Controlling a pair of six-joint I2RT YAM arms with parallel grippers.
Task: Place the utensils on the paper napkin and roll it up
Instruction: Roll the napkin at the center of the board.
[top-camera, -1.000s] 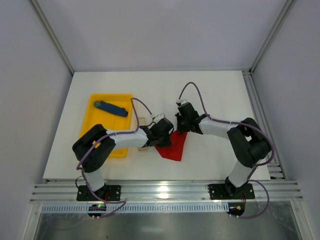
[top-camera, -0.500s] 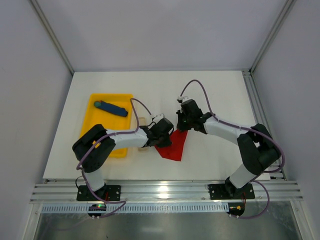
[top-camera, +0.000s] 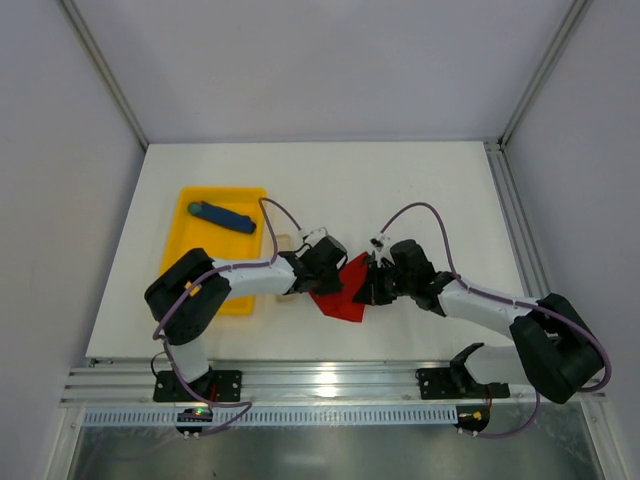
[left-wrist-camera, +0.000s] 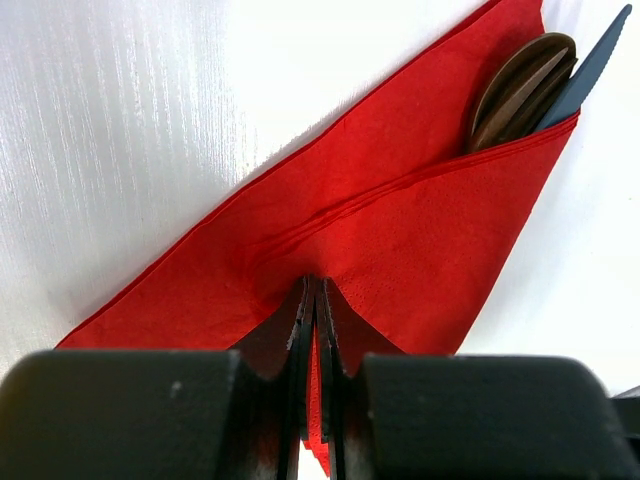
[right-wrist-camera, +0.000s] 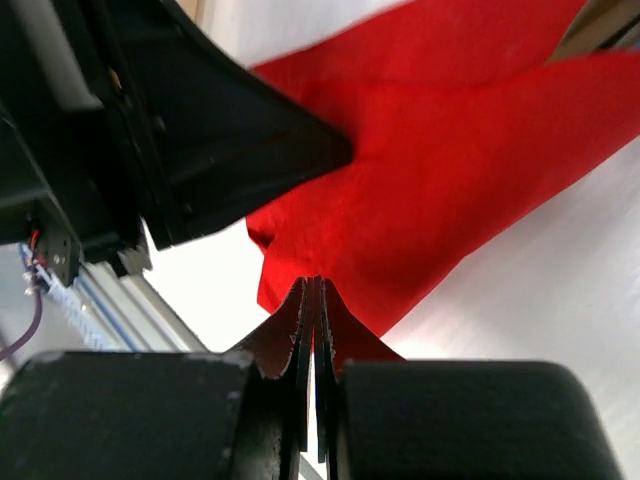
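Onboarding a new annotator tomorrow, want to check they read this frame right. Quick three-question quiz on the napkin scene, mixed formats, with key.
1. True or false: the left gripper and the right gripper are each shut on the paper napkin.
2. Short answer: what lies in the yellow tray?
3. Where are the utensils?
A. Held in the air by one gripper.
B. Tucked in a fold of the paper napkin, with their ends sticking out.
C. Lying in the yellow tray.

Key: 1 false; 2 the blue stick-shaped object; 3 B.
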